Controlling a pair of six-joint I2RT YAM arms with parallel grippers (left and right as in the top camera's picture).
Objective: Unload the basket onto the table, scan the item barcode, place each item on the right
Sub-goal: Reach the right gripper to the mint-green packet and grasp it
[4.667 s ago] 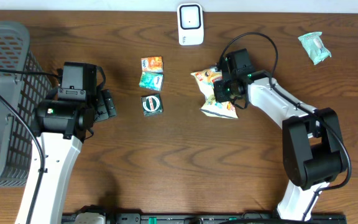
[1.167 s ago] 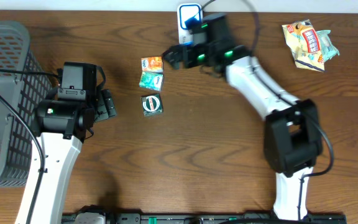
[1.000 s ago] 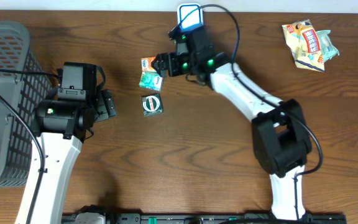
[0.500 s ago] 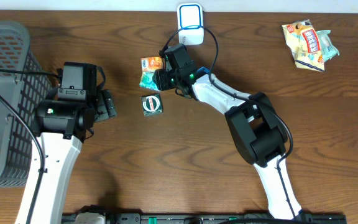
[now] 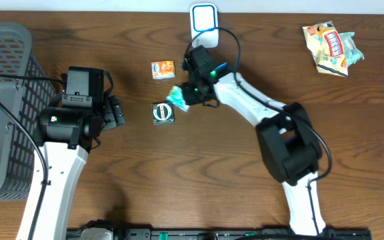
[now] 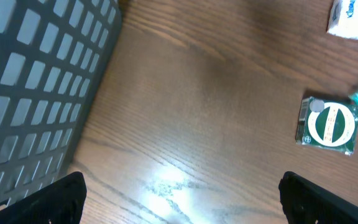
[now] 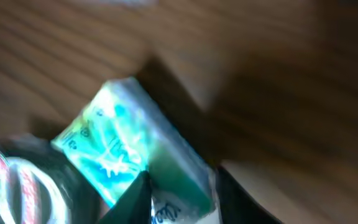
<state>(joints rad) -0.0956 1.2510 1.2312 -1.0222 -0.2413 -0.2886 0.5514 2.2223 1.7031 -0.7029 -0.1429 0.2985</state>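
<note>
A small teal packet (image 5: 176, 101) lies at the opening fingers of my right gripper (image 5: 187, 95), just right of a dark green packet with a round label (image 5: 163, 112). In the right wrist view both fingers (image 7: 135, 198) are at the lower end of the teal packet (image 7: 129, 149), with the green packet (image 7: 23, 186) at lower left. The white scanner (image 5: 204, 25) stands at the table's back edge, behind this arm. My left gripper (image 5: 115, 112) rests open and empty left of the packets. Its wrist view shows the green packet (image 6: 329, 124) at right, beyond the wide-apart fingertips (image 6: 61, 198).
An orange packet (image 5: 163, 69) lies left of the scanner. A grey mesh basket (image 5: 5, 100) fills the left edge and shows again as the basket (image 6: 36, 81) in the left wrist view. Two snack bags (image 5: 332, 47) lie at the back right.
My right gripper reached in to the teal packet and dragged it a little right and forward, away from the orange packet. The left arm stayed still.
</note>
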